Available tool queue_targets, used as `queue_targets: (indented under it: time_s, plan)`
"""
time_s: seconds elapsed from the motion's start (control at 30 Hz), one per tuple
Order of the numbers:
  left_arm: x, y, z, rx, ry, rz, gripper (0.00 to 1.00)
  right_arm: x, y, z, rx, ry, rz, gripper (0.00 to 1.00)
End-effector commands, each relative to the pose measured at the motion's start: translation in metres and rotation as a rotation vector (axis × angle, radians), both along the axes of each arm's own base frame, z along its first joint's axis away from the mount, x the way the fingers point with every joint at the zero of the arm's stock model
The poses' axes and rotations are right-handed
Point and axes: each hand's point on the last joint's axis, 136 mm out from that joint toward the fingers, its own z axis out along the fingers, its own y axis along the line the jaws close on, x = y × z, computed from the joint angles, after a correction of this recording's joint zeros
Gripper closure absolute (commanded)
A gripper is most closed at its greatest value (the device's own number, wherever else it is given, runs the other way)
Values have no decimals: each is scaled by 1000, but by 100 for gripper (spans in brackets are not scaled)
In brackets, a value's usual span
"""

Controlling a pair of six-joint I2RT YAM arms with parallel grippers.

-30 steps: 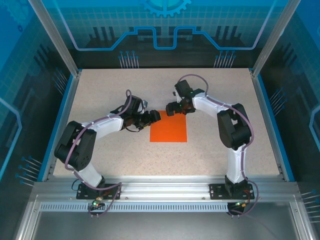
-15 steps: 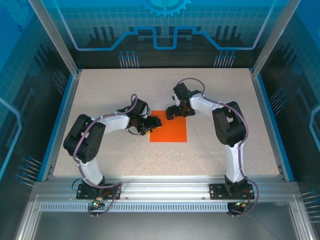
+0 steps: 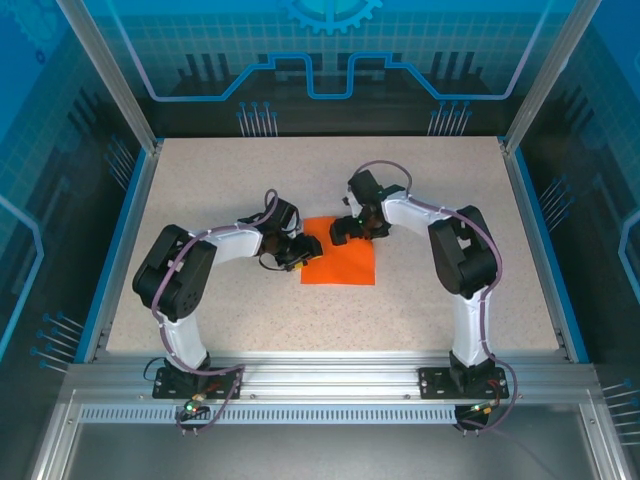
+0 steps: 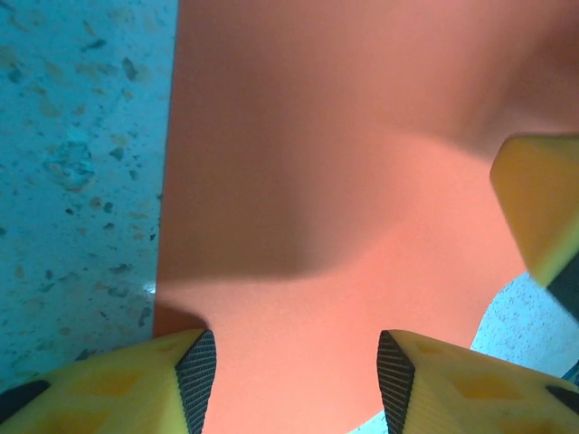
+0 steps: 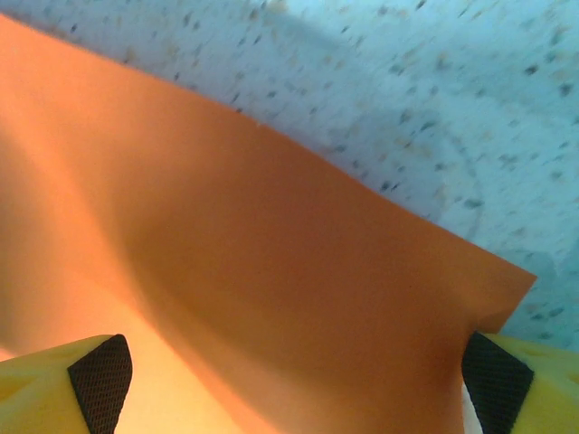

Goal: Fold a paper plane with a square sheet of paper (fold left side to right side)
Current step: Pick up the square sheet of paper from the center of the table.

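Overhead view: a square sheet of paper [image 3: 345, 265], bright orange and unfolded, is lying near the middle of the speckled table [image 3: 200, 180], well away from every edge. No fold is showing yet, so the left-to-right fold looks to be just beginning.

The left claw [image 3: 297, 254] is sitting low at the sheet's left edge. In the left wrist cam its pads [image 4: 197, 375] are standing apart w/ orange paper spanning the gap, so it's released and pinching nothing. The right claw [image 3: 342, 234] is working at the sheet's far edge, near the far-right corner. In the right wrist cam its fingers are spread wide, also released, and the paper btwn them seems to be bowing up a little. Can't tell if either claw is touching the sheet.

Risks from here, as a judgement:
- The paper is thin and probably slick, so a claw could be pushing it across the table instead of lifting the edge.
- A pinch on bowed paper could be creasing it in the wrong spot.
- Both claws are working close together, so they could be bumping, or tearing the sheet if pulling in opposite directions.
- Edges not lining up would be giving a crooked fold.
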Motion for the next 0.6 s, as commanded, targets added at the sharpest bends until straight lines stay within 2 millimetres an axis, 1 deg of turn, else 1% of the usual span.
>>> queue_targets:
  time_s: [0.0,0.17,0.3,0.4,0.5,0.57]
  plan:
    - [-8,1,-12,27,67,9,46,-24,10,7,38,60,26,4]
    - [-6,0,-8,22,54,6,46,-28,10,5,33,74,37,13]
    - [-2,0,0,18,23,2,45,-28,13,11,50,73,48,23]
    - [1,-1,11,12,-17,-8,42,-30,17,16,80,73,63,35]
    - [7,-1,28,2,-76,-25,39,-32,22,25,140,74,75,50]
    - [10,3,41,0,-119,-33,37,-33,24,33,190,71,78,57]
